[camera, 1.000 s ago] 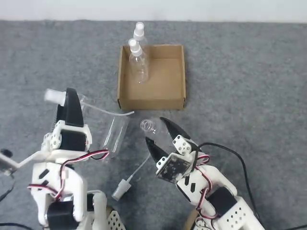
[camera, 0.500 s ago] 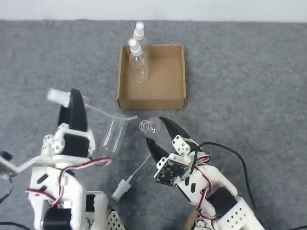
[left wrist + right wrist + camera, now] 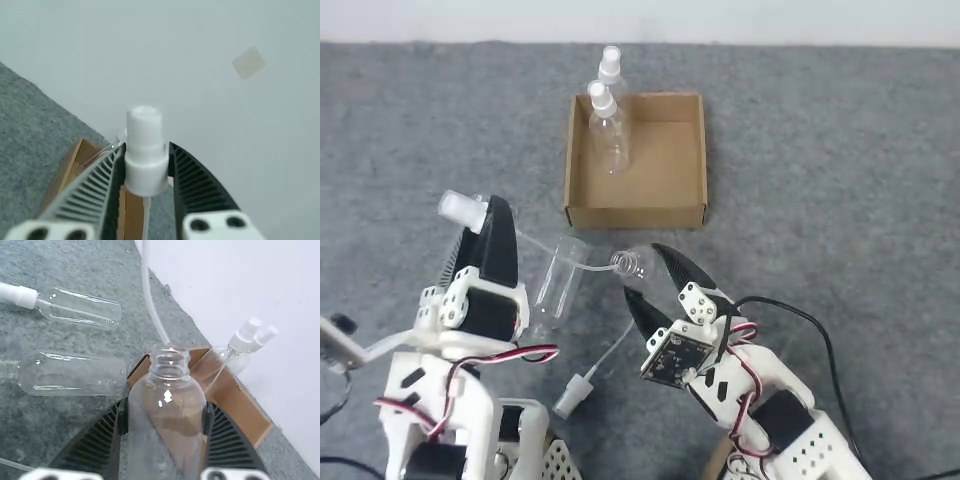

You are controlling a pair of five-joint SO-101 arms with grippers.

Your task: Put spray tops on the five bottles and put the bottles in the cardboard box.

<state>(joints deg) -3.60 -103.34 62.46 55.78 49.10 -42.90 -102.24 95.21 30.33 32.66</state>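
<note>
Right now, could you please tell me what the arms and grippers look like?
The left arm and right arm are white plastic with black motors and red, black and white wires; a thicker black cable loops off the right one. The left gripper and right gripper have pointed dark fingers, ribbed inside.

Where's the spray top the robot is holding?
In the high view, the spray top is gripped by the left end effector, left of the open bottle.
</note>
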